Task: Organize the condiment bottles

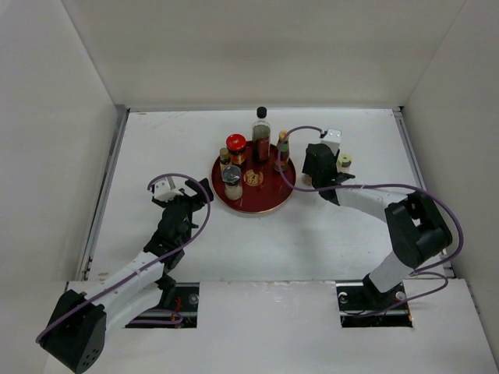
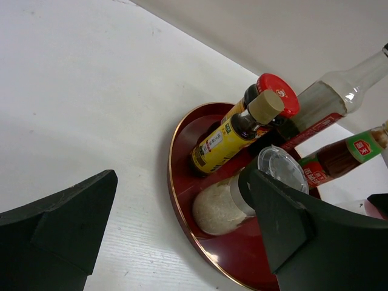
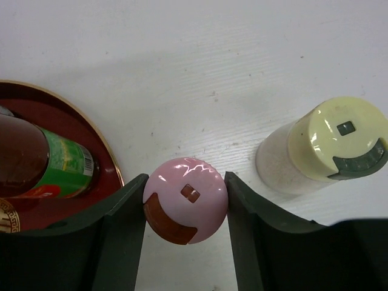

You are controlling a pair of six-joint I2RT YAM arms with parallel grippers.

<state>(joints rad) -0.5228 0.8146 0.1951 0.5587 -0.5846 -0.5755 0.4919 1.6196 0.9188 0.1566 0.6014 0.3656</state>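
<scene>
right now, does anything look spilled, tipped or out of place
Nothing spilled or tipped. Two shakers stand off the tray, on the table: the pink-capped shaker, clasped by the right gripper, and the cream-capped shaker beside it.

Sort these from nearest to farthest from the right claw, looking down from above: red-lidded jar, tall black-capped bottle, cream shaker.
1. Cream shaker, just right of the right claw.
2. Tall black-capped bottle, off to its left.
3. Red-lidded jar, farther left still.

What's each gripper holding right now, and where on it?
Right gripper grips the pink shaker by the sides of its cap; left gripper is open and empty.
</scene>
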